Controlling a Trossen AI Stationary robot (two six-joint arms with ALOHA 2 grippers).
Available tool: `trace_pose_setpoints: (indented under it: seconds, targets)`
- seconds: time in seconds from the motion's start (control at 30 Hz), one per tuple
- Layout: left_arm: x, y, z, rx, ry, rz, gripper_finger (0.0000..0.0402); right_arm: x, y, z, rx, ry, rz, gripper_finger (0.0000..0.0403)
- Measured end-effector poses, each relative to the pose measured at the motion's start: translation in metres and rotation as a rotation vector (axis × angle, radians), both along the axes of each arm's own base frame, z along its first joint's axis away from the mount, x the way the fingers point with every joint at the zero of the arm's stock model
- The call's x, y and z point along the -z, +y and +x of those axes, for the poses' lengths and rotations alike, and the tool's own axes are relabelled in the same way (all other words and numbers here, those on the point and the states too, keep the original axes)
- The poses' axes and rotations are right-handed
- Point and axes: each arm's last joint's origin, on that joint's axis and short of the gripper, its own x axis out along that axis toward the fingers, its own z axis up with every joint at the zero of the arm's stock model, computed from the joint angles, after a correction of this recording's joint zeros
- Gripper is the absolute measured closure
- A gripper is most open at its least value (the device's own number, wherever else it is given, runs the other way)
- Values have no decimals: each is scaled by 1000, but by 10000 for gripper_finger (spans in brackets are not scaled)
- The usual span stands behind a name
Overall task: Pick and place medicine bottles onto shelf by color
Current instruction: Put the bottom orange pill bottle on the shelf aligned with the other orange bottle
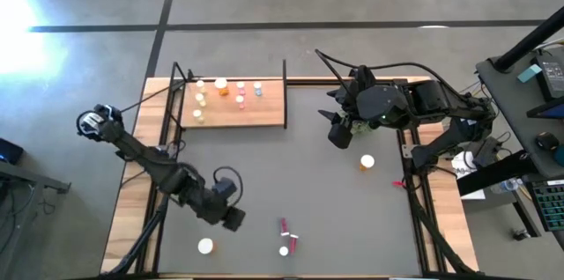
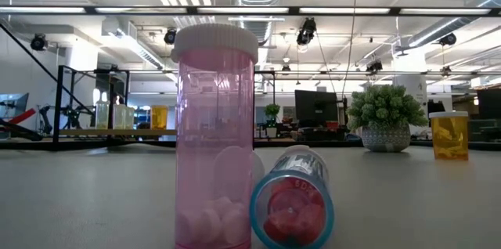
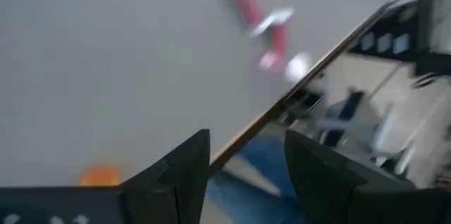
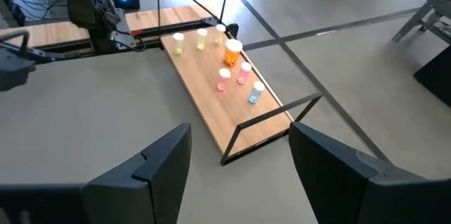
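Observation:
The shelf [image 1: 264, 113], a light-wood board with black posts, lies at the table's far left and carries several small medicine bottles [image 4: 232, 53]. On the grey mat, a pink bottle stands upright [image 2: 215, 135] with two others lying on their sides [image 2: 291, 206] beside it, near the front edge [image 1: 284, 225]. An orange bottle [image 1: 367, 163] stands to the right, and a white-capped one [image 1: 205, 246] at the near left. My left gripper [image 1: 233, 218] hovers open between that bottle and the pink bottles, with nothing between its fingers [image 3: 246, 164]. My right gripper [image 1: 337, 135] hangs open and high, facing the shelf [image 4: 239, 160].
A small green plant in a pot [image 2: 385, 116] stands at the far right of the mat, under my right arm. Wooden table rims [image 1: 132, 201] flank the mat. Open mat lies in the middle between the shelf and the pink bottles.

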Motion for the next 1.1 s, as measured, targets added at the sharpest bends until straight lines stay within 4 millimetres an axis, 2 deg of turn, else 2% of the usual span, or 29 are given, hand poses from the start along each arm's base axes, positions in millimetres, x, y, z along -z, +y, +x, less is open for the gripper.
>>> trace_pose_setpoints:
  seconds: [0.27, 0.47, 0.73, 0.97, 1.1]
  targets:
    - [14, -25, -33, -47, 286, -116, 230, 0, 0, 0, 0, 0, 0, 174]
    - [27, -41, -53, -55, 370, -90, 189, 0, 0, 0, 0, 0, 0, 174]
    - [53, -59, -47, -52, 467, -33, 147, 0, 0, 0, 0, 0, 0, 174]
    - [71, -72, -43, -38, 518, 21, 145, 0, 0, 0, 0, 0, 0, 174]
    - [74, -76, -39, -40, 503, 17, 145, 0, 0, 0, 0, 0, 0, 174]
